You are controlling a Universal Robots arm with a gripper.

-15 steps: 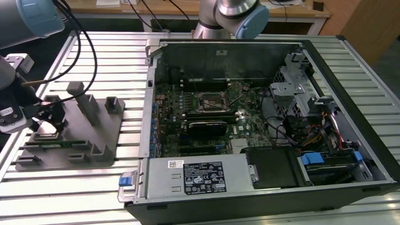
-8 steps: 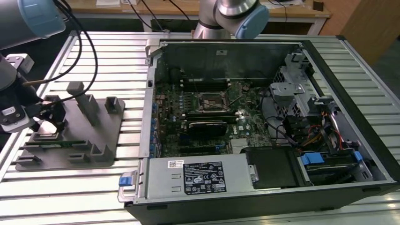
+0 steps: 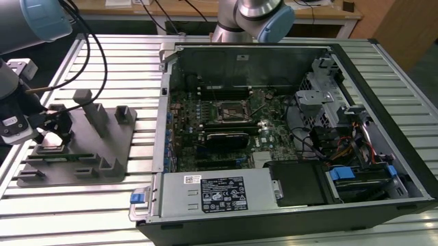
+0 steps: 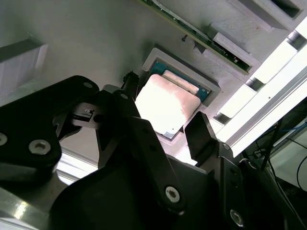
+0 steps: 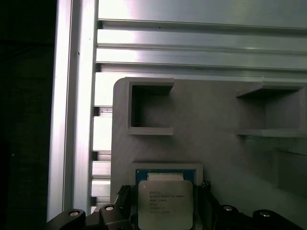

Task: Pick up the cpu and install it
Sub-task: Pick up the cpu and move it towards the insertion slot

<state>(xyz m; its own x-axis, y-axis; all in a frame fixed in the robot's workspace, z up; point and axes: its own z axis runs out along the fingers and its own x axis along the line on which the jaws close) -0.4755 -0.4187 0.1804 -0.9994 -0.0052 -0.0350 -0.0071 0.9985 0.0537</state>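
Observation:
The cpu (image 5: 165, 203) is a flat square chip with a silver top. It lies in a shallow recess of the grey fixture plate (image 5: 216, 143). In both wrist views my gripper (image 5: 164, 191) straddles it with one black finger on each side and a small gap to each edge, so it is open. In the second wrist view the cpu (image 4: 165, 105) sits between the fingers (image 4: 199, 132) of the gripper (image 4: 163, 98). In the exterior view the gripper (image 3: 53, 137) hangs low over the cpu (image 3: 51, 149) at the left end of the fixture (image 3: 102, 154).
An open computer case (image 3: 383, 102) lies at the exterior view's right, with the motherboard's cpu socket (image 3: 233, 110) near its middle. Grey posts (image 3: 85, 102) stand up from the fixture. A memory stick (image 3: 68, 156) lies on it. The table top is slatted aluminium (image 3: 68, 205).

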